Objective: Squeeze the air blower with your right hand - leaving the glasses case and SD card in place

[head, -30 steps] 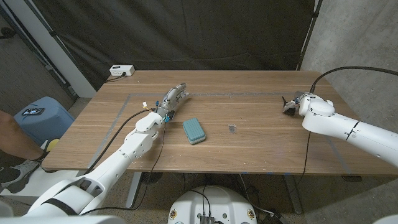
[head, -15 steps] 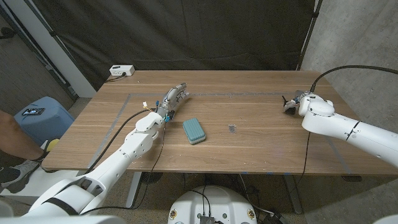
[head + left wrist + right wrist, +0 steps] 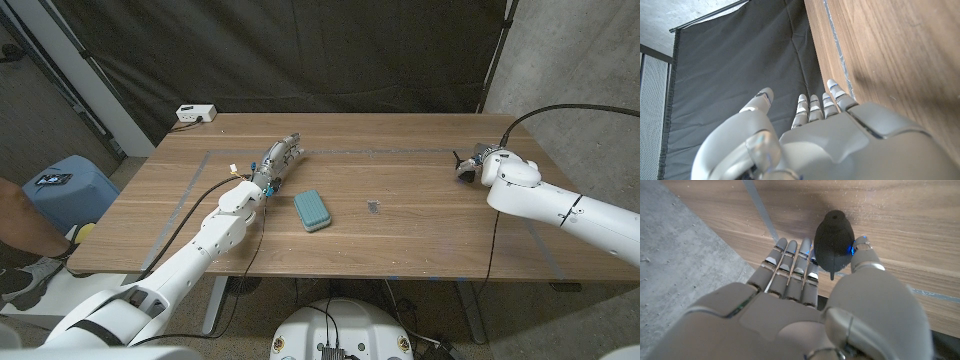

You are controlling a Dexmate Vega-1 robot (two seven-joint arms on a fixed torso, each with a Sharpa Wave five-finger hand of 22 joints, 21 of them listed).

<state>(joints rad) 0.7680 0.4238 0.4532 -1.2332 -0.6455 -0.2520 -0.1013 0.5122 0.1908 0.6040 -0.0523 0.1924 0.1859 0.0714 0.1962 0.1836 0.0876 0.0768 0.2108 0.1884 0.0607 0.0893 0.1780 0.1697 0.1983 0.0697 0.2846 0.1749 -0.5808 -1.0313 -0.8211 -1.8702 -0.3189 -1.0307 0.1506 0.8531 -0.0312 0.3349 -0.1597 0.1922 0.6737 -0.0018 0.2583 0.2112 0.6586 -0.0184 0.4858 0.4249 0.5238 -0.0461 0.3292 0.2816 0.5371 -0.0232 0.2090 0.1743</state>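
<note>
Teal glasses case (image 3: 312,210): lies on the wooden desk (image 3: 420,230), near front centre, untouched.
SD card (image 3: 373,207): small dark item just right of the case; too small to confirm detail.
Left robot hand (image 3: 279,160): above the desk beyond the case, fingers (image 3: 810,107) extended and apart, holding nothing.
Right robot hand (image 3: 476,163): far right side of the desk, fingers (image 3: 790,262) and thumb set around the black air blower (image 3: 834,242); it appears to grip it.
</note>
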